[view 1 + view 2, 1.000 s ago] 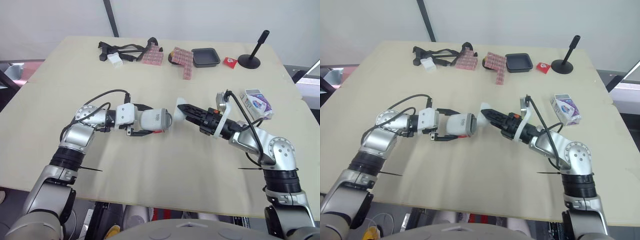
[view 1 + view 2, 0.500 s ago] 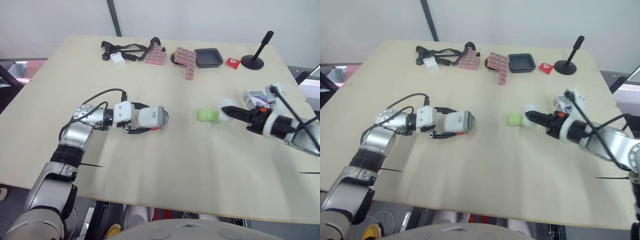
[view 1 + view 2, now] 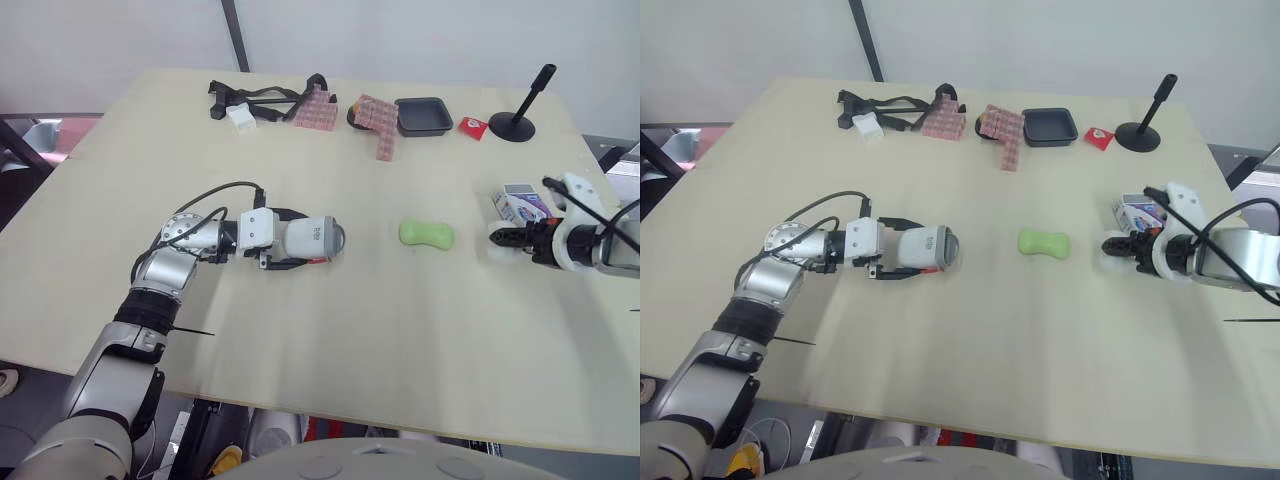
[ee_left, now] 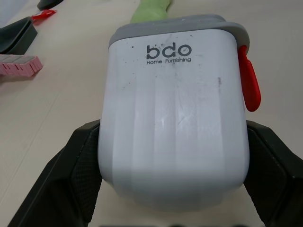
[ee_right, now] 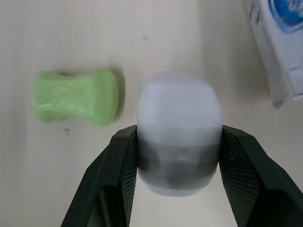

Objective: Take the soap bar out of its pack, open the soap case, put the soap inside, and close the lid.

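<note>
The left gripper (image 4: 171, 125) is clamped on the white soap case (image 3: 308, 238), whose grey rim points to 3 o'clock. The green soap bar (image 3: 427, 234) lies bare on the table (image 3: 330, 350) at 3 o'clock from the case, apart from it. The right gripper (image 5: 177, 131) pinches the case lid (image 5: 179, 118), at 3 o'clock from the soap. The soap pack (image 3: 520, 205) sits at 1 o'clock from the lid.

Counted on one table (image 3: 330, 350): one green soap bar (image 3: 427, 234), one soap pack (image 3: 520, 206), one soap case body (image 3: 308, 239), one case lid (image 5: 179, 142), two pink checkered pieces (image 3: 314, 108) (image 3: 378, 122), one black tray (image 3: 423, 115), one black stand (image 3: 525, 113), one small red packet (image 3: 472, 127), one black strap bundle (image 3: 262, 96), one white block (image 3: 240, 117).
</note>
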You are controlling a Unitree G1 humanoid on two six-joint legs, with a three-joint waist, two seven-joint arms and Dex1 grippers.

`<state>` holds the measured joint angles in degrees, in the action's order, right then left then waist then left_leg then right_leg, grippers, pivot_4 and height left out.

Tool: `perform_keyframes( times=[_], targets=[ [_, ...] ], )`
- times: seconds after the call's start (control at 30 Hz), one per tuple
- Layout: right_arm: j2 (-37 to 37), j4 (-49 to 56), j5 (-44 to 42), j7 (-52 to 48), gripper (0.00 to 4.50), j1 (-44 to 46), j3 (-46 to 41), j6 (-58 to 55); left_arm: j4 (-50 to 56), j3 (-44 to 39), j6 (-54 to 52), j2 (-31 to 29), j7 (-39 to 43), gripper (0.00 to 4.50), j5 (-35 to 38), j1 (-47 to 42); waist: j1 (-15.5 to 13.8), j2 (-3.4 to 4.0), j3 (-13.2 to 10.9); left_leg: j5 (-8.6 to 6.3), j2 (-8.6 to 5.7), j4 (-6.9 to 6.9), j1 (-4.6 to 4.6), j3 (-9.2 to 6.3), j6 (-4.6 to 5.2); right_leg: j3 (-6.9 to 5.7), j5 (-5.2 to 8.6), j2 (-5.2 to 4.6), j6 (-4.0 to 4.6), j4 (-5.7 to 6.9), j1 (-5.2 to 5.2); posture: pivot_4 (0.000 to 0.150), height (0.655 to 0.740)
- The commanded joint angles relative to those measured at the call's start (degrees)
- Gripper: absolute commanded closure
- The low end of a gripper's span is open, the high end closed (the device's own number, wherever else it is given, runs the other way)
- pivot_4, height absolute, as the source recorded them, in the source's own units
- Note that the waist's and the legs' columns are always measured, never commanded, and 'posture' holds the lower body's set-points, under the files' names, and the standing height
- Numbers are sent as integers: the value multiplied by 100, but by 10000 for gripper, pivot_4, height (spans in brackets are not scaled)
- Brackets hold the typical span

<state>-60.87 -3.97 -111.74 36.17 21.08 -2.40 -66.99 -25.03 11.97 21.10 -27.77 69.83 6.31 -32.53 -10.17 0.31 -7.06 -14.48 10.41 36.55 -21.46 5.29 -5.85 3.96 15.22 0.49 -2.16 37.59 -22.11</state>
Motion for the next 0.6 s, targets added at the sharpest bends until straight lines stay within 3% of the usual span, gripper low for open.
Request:
perform_keyframes(
  times=[0.03, 0.07, 0.2, 0.23, 0.47, 0.6],
  targets=[
    [86, -124, -126, 236, 19746, 300, 48, 44, 87, -82, 92, -57, -71, 10140, 10, -63, -17, 2, -1, -1, 0, 1, -1, 0, 0, 0, 0, 0, 0, 0, 0, 1500, 7400],
    [114, -153, -126, 239, 14363, 355, 79, 30, 90, -83, 90, -60, -75, 10140, 7, -63, -20, 3, -1, -1, 0, 1, -1, 0, 0, 0, 0, 0, 0, 0, 0, 1500, 7400],
    [136, -145, -81, 205, 1742, 424, 108, -6, 86, -89, 93, -68, -80, 10140, 9, -61, -63, 3, -1, -2, 1, 1, 0, 0, -1, -1, 0, 0, -1, 0, 0, 1500, 7400],
    [77, -116, -98, 175, 473, 408, 61, -33, 88, -87, 94, -67, -87, 10140, 7, -59, -70, 3, -1, -2, 1, 1, 0, 0, -1, -1, 0, 0, -1, -1, 0, 1500, 7400],
    [-598, 785, 110, -684, 473, 327, -108, -561, 46, -60, 124, -42, -93, 10140, -7, -69, -96, 6, -3, -4, 0, 0, -2, 0, -1, 0, 1, 2, -2, -5, 1, 1500, 7400],
    [-901, 1902, 991, -2447, 473, 94, -581, -761, 24, -65, 125, -48, -75, 10140, 7, -89, -87, 4, -3, -7, 6, -2, 3, -1, -5, -1, 1, 6, -2, -10, 5, 1500, 7400]
  ],
)
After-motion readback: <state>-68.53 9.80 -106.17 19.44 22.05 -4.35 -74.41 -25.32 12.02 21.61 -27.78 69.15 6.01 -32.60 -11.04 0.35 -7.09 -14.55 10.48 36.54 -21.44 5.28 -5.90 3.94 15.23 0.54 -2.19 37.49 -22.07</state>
